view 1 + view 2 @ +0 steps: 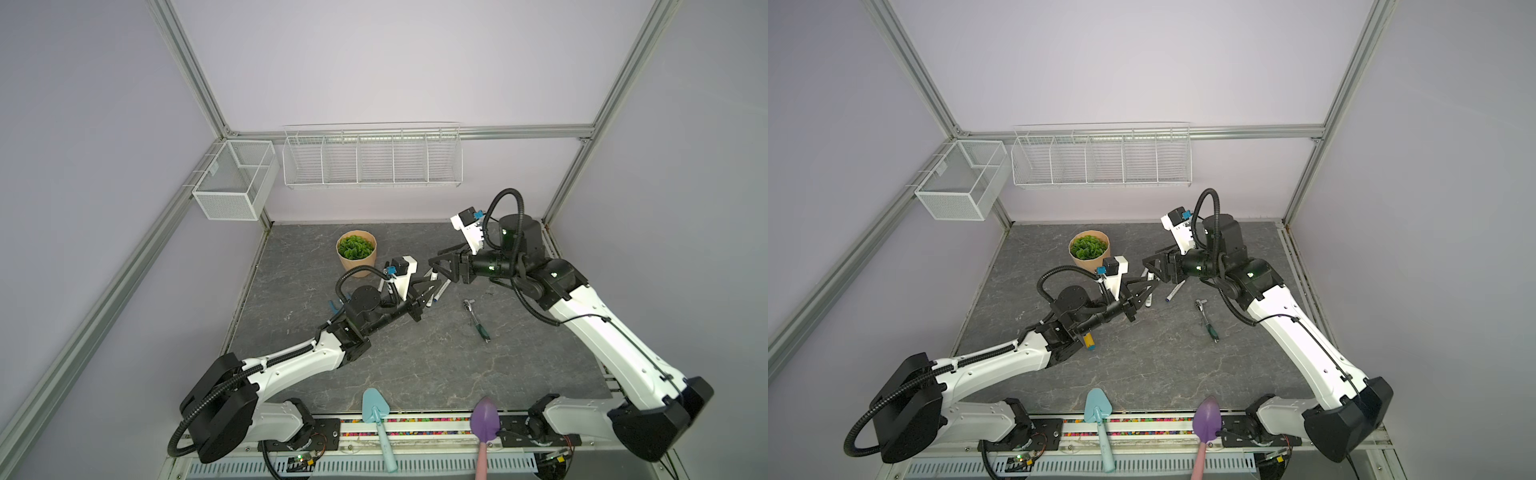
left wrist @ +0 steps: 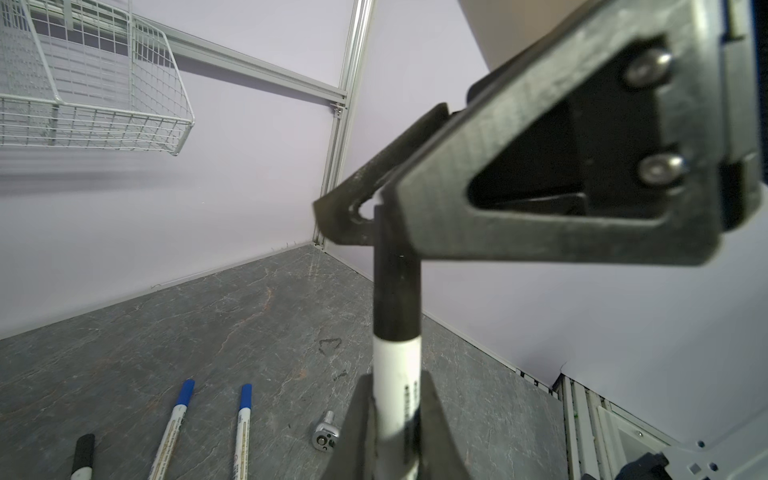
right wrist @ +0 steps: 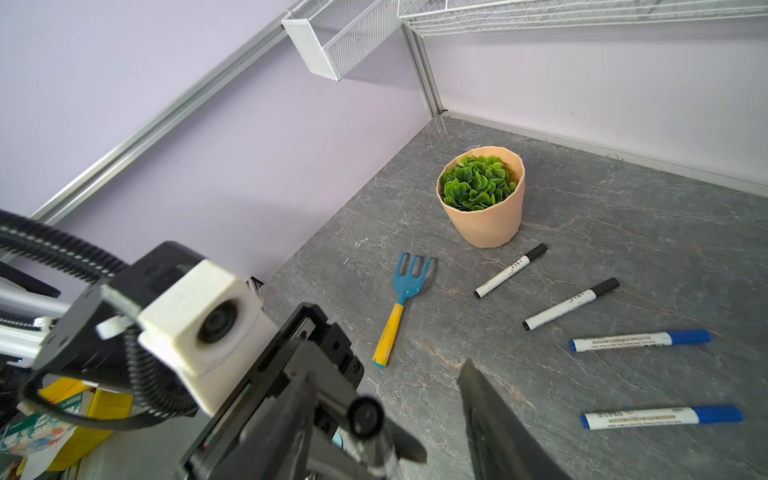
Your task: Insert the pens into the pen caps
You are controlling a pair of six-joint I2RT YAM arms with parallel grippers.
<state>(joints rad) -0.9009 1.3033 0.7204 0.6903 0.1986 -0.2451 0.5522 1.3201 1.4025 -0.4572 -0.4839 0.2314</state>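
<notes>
Purple trowel (image 1: 484, 419) front; pens (image 3: 640, 340) on grey tabletop (image 1: 415, 365); lilac walls (image 1: 374, 62).

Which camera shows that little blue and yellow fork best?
The right wrist view: the whole fork lies in plain sight. In both top views the left arm hides most of it; the left wrist view misses it.

You've got a potted plant (image 1: 356, 253) at back, rake (image 3: 401, 307) near it, ratchet (image 1: 477, 320) right of centre, teal trowel (image 1: 376, 409) and purple trowel (image 1: 484, 422), probably plastic, at the front edge.
</notes>
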